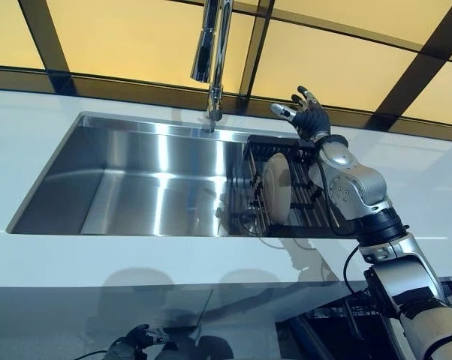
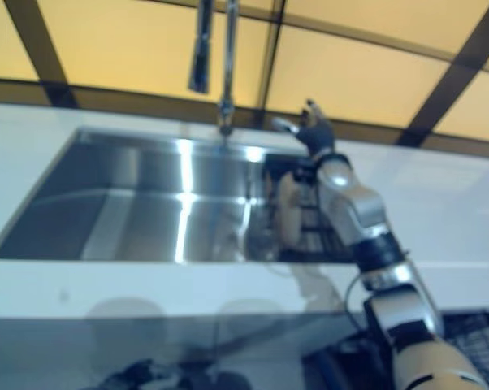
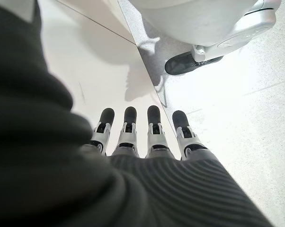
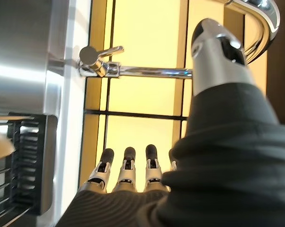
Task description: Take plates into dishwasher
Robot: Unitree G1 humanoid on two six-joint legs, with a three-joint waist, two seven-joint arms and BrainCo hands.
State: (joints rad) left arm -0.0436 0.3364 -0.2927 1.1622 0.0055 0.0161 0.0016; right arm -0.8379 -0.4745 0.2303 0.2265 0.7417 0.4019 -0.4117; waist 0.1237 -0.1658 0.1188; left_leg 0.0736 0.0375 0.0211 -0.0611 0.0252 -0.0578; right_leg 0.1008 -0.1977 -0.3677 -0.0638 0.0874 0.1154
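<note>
right hand (image 1: 310, 114): raised above black rack's far end, fingers spread, holding nothing
plate (image 1: 277, 187): upright in rack (image 1: 310, 196) at sink's (image 1: 136, 180) right end
left hand (image 3: 147, 137): low near floor, fingers straight
faucet (image 1: 213, 52): behind sink

No readable txt, labels or nos. anywhere — nothing legible.

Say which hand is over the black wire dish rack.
The right hand, fingers open above the rack; the left hand hangs low, near the floor.
</note>
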